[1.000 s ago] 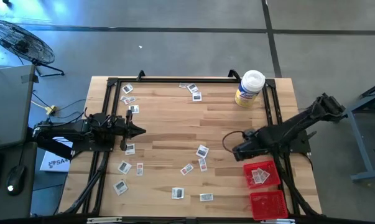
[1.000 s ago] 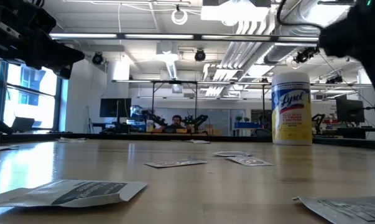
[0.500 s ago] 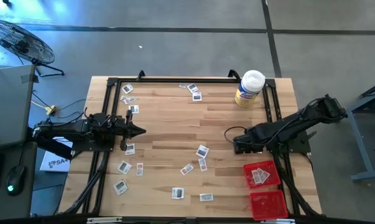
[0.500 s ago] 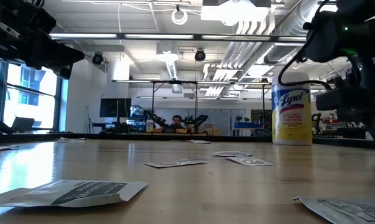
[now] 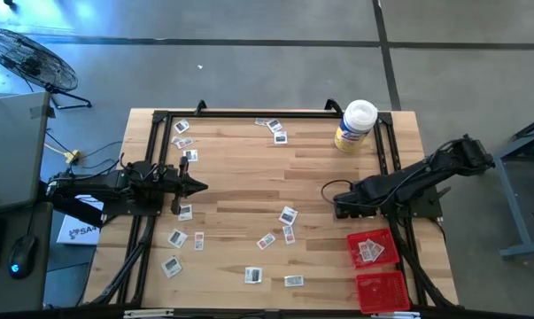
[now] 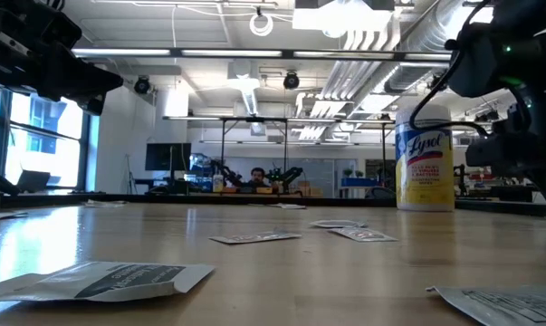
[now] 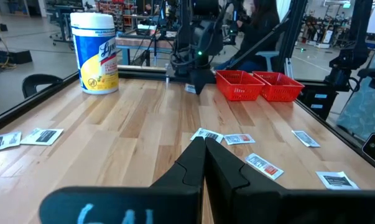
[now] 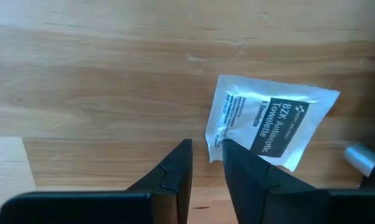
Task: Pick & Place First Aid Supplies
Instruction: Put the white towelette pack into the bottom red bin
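Right at the tip of the right gripper [image 8: 206, 146] sits one first aid packet [image 8: 271, 121]: a flat, glossy white rectangle with a dark printed band and a slightly crumpled edge. That crumpled edge lies between the two dark fingers, which stand close together but do not yet pinch it, while the rest of the packet fans out past one finger, tilted on the wood. Only the right wrist view shows this print and the foil-like sheen. From above, the right gripper [image 5: 337, 206] hides the packet completely. The left wrist view gives just a small pale scrap [image 7: 190, 89] under the far right gripper [image 7: 193, 84], apparently on the table top.

Beside that gripper, back toward its own arm's side, stand two red trays [image 5: 373, 248] with mesh walls; the nearer one holds a few packets. Ahead of the fingers, toward the middle of the table [image 5: 240, 168], loose packets [image 5: 288, 215] lie flat and scattered on the pale wooden planks. A yellowish jar [image 5: 355, 125] with a white lid stands upright, well apart from the gripper, at the table's far edge.

The left gripper [image 5: 202, 186] hovers across the table from the right one, its fingers [image 7: 193, 165] pressed together on nothing, with more packets near it. The low view shows the packets as thin, barely raised slips and a room with a person far behind.
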You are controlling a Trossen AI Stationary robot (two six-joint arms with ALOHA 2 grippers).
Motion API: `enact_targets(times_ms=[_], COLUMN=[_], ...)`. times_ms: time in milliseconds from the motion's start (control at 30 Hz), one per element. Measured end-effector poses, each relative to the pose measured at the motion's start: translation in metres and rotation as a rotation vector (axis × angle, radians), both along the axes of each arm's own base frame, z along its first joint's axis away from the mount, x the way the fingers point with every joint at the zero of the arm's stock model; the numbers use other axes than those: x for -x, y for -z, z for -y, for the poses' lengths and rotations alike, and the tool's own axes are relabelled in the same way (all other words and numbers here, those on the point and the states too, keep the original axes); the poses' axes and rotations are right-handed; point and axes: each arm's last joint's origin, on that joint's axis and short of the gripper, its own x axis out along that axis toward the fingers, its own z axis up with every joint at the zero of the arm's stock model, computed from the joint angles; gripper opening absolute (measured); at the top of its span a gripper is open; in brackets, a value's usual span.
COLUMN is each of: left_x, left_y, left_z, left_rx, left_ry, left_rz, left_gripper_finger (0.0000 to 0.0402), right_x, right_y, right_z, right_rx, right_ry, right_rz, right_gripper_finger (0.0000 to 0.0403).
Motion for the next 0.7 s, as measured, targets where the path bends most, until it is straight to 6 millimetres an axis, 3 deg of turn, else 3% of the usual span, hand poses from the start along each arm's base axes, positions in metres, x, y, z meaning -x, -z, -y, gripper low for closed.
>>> enact_targets(times_ms=[267,567,700], left_x=[0.0,0.0,0.0], left_y=[0.0,0.0,0.0], left_z=[0.0,0.0,0.0], left_rx=[0.0,0.0,0.0], left_ry=[0.0,0.0,0.0], left_rz=[0.0,0.0,0.0], left_gripper_finger=[0.0001,0.0001,0.0001], right_x=[-0.0007,-0.0013,-0.0009], right_y=[0.0065,0.0069,0.007], right_z=[-0.0006,-0.0007,-0.0007], right_rx=[-0.014,-0.015,-0.014], right_ry=[0.001,-0.001,0.017], right_rz=[-0.02,-0.015,-0.019], right_gripper_finger=[0.008,0.0007,0.001])
